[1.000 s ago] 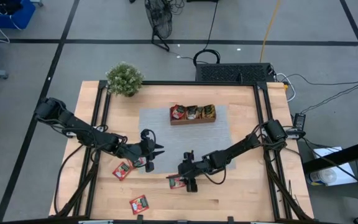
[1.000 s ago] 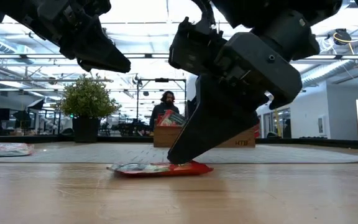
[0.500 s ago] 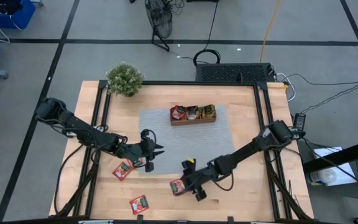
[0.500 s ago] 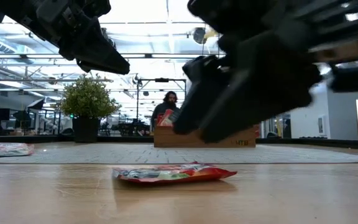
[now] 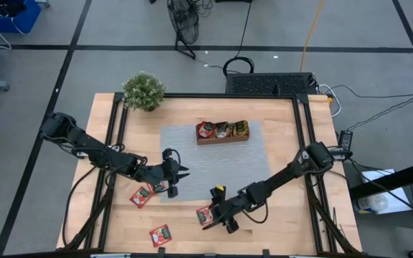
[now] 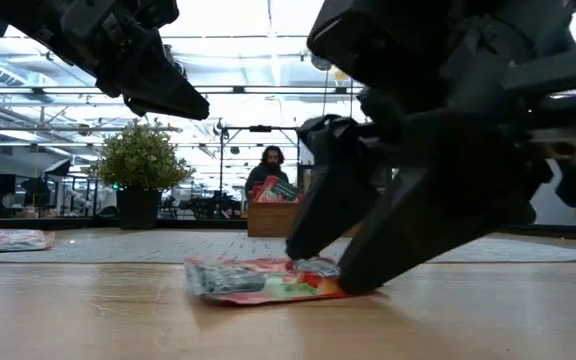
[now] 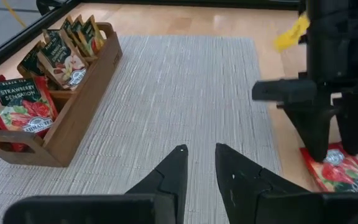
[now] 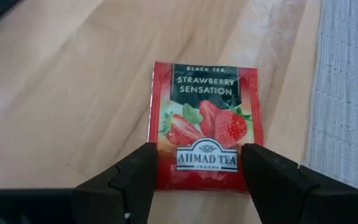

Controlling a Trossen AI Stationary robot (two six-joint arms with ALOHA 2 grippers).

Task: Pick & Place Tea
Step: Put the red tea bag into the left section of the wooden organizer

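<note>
A red tea packet (image 8: 205, 127) lies flat on the bare wood near the table's front, also in the high view (image 5: 205, 213) and the low view (image 6: 268, 280). My right gripper (image 8: 199, 149) is open and slants down over it, one finger at each side of the packet's end nearest the wrist. My left gripper (image 5: 181, 172) hangs above the grey mat's near left corner. Its fingers (image 7: 199, 149) stand a little apart with nothing between them. More tea stands upright in the wooden tray (image 5: 222, 130). My right gripper comes at the red packet slanting down from the table's right. Its open fingers (image 8: 135, 174) stand astride the packet's printed end (image 8: 207, 163). In the low view the fingertips (image 6: 313, 262) reach down to the packet. I cannot tell whether they touch it. The packet lies flat on the wood.
Three more red packets (image 5: 140, 195) (image 5: 160, 234) lie on the wood at the near left. The grey mat (image 5: 214, 165) covers the table's middle. A potted plant (image 5: 143, 91) stands at the far left corner. A person (image 6: 268, 170) shows in the room beyond.
My right gripper has swung a little toward the table's near edge. It lifted off the packet, rolled about its own pointing line and came down again with a finger at each side. The packet has slid slightly toward the near edge and turned.
</note>
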